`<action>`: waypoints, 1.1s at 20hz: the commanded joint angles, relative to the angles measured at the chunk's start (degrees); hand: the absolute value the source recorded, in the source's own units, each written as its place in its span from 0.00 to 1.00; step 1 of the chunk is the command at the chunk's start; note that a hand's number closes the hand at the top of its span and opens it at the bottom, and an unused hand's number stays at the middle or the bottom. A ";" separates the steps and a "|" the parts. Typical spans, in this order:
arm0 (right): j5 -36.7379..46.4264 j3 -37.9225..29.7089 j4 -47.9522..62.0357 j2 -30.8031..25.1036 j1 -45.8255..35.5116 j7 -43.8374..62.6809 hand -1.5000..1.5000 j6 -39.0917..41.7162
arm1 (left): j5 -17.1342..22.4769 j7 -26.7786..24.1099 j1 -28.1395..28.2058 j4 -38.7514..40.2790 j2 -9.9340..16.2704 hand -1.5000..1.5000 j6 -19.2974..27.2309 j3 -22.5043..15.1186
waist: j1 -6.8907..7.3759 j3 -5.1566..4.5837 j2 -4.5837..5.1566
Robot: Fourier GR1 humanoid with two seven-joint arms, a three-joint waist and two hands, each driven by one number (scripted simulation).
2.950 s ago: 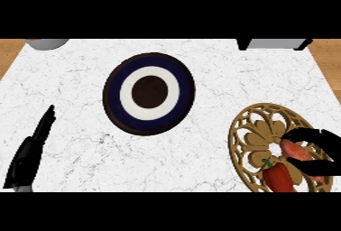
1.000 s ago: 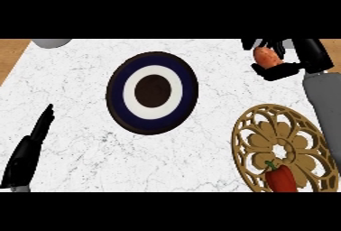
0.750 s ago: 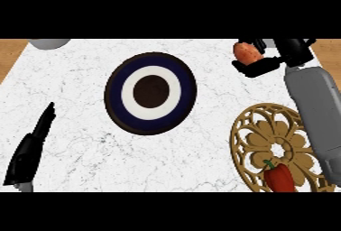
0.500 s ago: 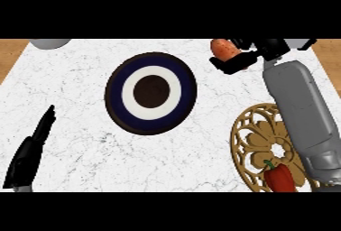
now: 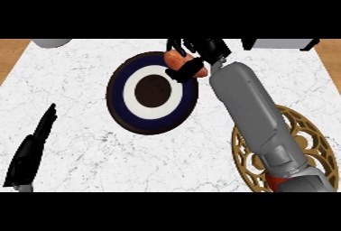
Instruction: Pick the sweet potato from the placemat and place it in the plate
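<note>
- Head view looks steeply down on a white marbled counter [image 5: 93, 149] with fine grey veining; bare wood shows beyond its far left and far right corners.
- Right hand [image 5: 200, 54], black and glossy, has its fingers curled round the sweet potato [image 5: 175, 60], an orange-red, rounded lump partly hidden by those fingers.
- Sweet potato sits in that grasp over the far right rim of the plate [image 5: 118, 97]; whether it touches the rim cannot be told.
- Plate is round, with concentric bands: a dark brown outer rim, a deep navy ring, a white ring and a dark brown centre. It lies toward the counter's far edge, about midway between left and right.
- Right forearm [image 5: 250, 108] is a smooth grey cylinder running from the counter's near right corner up to the hand, crossing over the placemat [image 5: 320, 153].
- Placemat is a round golden piece of openwork with petal-shaped cut-outs, near the counter's right edge; a small red object [image 5: 276, 182] shows on it beside the forearm, mostly hidden.
- Left hand [image 5: 30, 151], black, rests with straight fingers near the counter's left edge, well apart from the plate.
- A grey rounded object [image 5: 52, 43] shows at the far left corner, and a light grey box-like object [image 5: 279, 43] at the far right edge.
</note>
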 commanded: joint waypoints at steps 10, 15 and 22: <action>-16.72 11.09 16.37 2.89 -3.02 4.69 0.00 -8.23 | -1.39 -0.30 -3.20 2.25 -0.91 0.50 0.34 -0.28 | 2.47 -0.01 0.46; -22.20 14.90 21.47 2.90 -6.09 2.91 0.00 -13.48 | -1.62 3.50 -3.58 -1.14 -0.99 0.50 -1.45 -1.99 | 3.73 0.03 0.84; -32.91 6.56 19.12 2.90 -5.70 -3.10 0.00 -17.76 | -0.68 1.79 -3.21 -0.07 -0.05 0.50 -1.41 0.30 | 2.18 0.04 0.67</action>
